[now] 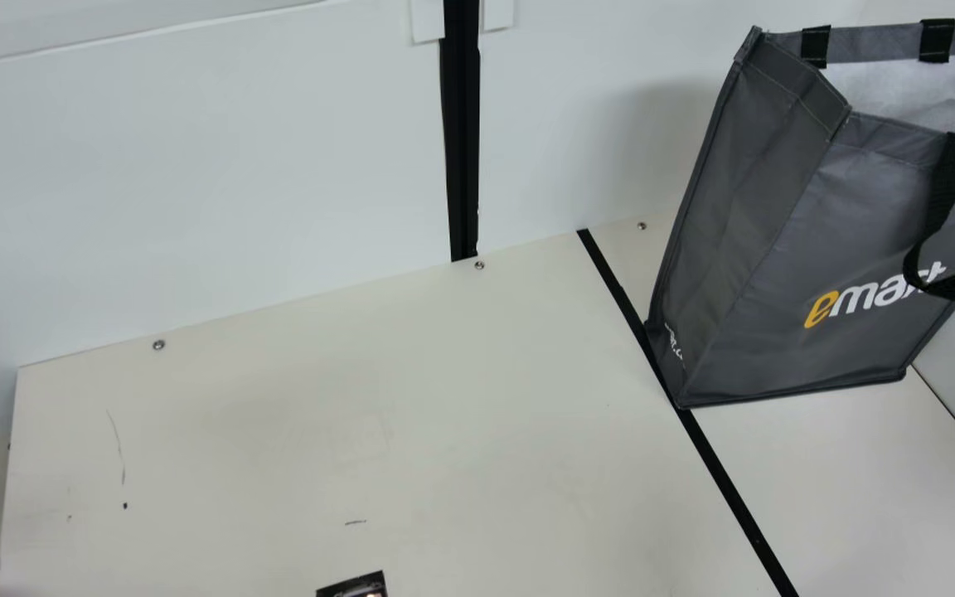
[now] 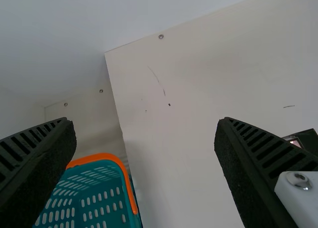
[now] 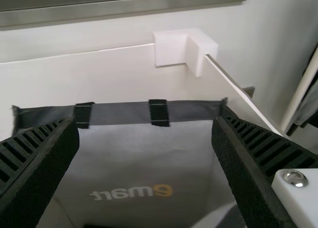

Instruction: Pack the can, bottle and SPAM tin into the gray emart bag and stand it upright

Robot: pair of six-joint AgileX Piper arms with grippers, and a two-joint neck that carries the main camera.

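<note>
Two fingers wide apart on left gripper, likewise on right gripper. Ahead of the right, gray emart bag, upright on counter, mouth open, black handle looped across its front; white panel just beyond. Near the left, orange-rimmed teal basket to one side; opposite, dark object partly behind a finger, too hidden to identify.

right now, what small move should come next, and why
Probably ease the right claw gently back from the gray emart bag, keeping it open. It faces the bag's open mouth with nothing between its fingers, and the bag already stands upright, so lingering close might only risk nudging it over.
</note>
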